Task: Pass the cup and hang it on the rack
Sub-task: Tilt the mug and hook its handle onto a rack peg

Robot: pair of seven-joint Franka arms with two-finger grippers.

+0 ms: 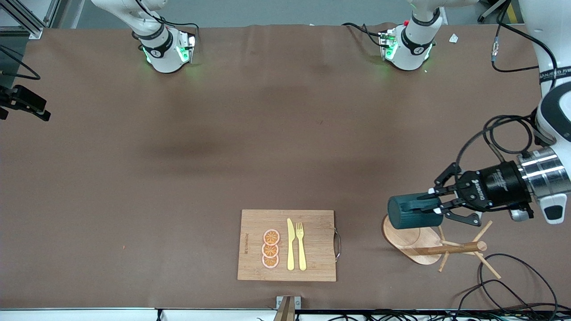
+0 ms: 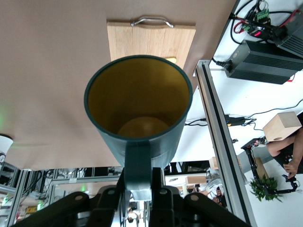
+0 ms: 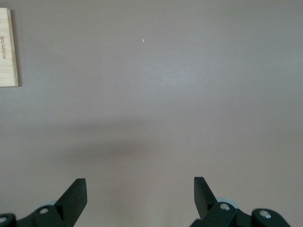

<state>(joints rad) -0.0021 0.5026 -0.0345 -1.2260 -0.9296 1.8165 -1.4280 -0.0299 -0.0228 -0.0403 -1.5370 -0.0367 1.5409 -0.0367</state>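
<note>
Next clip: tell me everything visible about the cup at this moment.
The cup is a small dark teal-green cylinder, glossy like glazed ceramic, with a yellowish-brown inside and one small side handle. It is empty, held on its side in the air above the rack, its open mouth turned away from the cutting board. The left gripper is shut on its handle; nothing else appears to touch it.

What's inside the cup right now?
Nothing: the cup, held sideways by the left gripper, shows a bare yellowish-brown wall and bottom. Only the part under its near rim is hidden.
</note>
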